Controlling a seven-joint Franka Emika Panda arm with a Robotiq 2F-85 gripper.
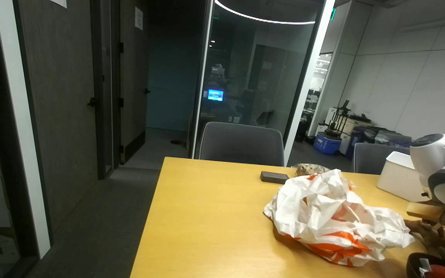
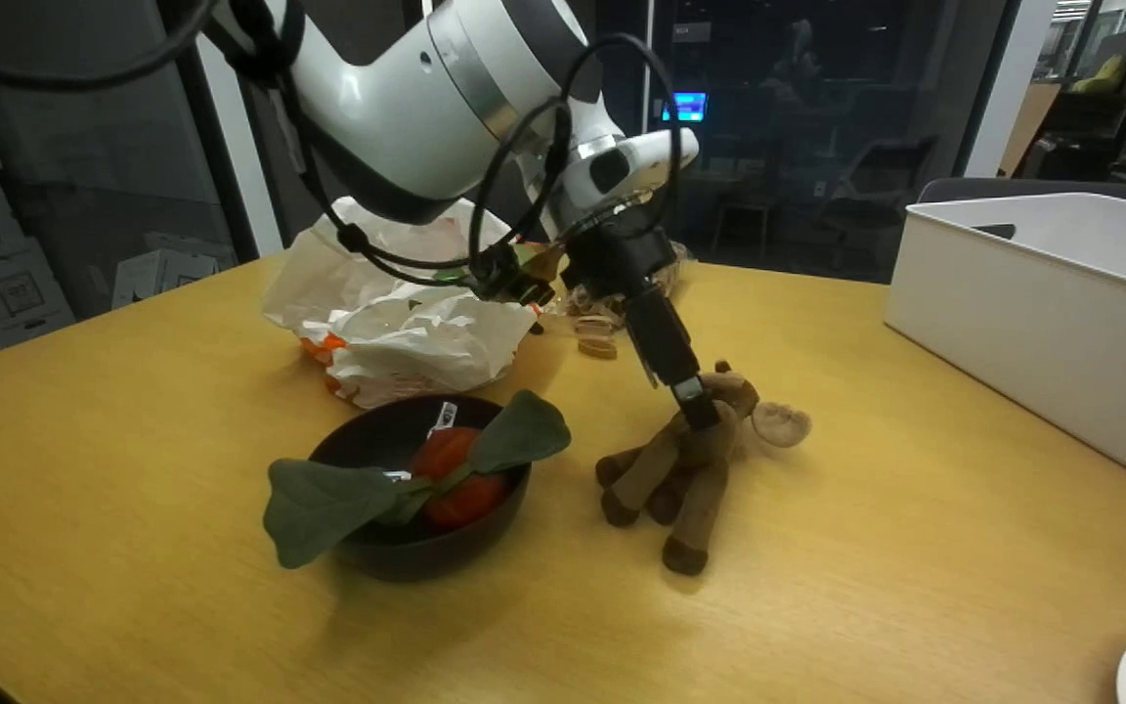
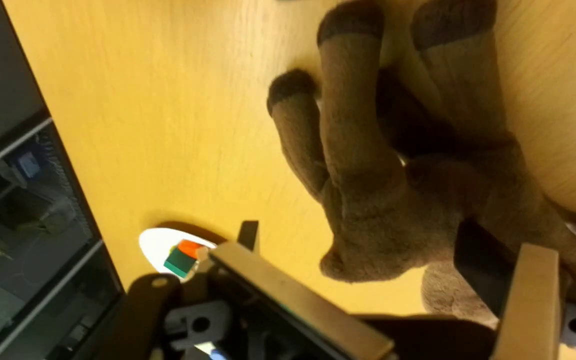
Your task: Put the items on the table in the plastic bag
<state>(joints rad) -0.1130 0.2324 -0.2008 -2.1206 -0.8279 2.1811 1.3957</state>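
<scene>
A brown plush animal (image 2: 690, 455) lies on the table, and its legs and body fill much of the wrist view (image 3: 378, 200). My gripper (image 3: 360, 245) is open. In the wrist view one finger is over the bare table and the other is against or just over the plush; I cannot tell if it touches. In an exterior view the gripper tip (image 2: 700, 406) is down at the plush's body. The crumpled white and orange plastic bag (image 1: 334, 220) lies on the table and also shows behind the bowl (image 2: 407, 342). Its opening is not clearly visible.
A dark bowl (image 2: 377, 440) holds a red item (image 2: 455, 479) with big green leaves. A white bin (image 2: 1032, 323) stands on the table. A dark block (image 1: 274, 177) and a clear pack of beige pieces (image 1: 309, 169) lie near the bag. A white plate (image 3: 155, 245) holds coloured pieces.
</scene>
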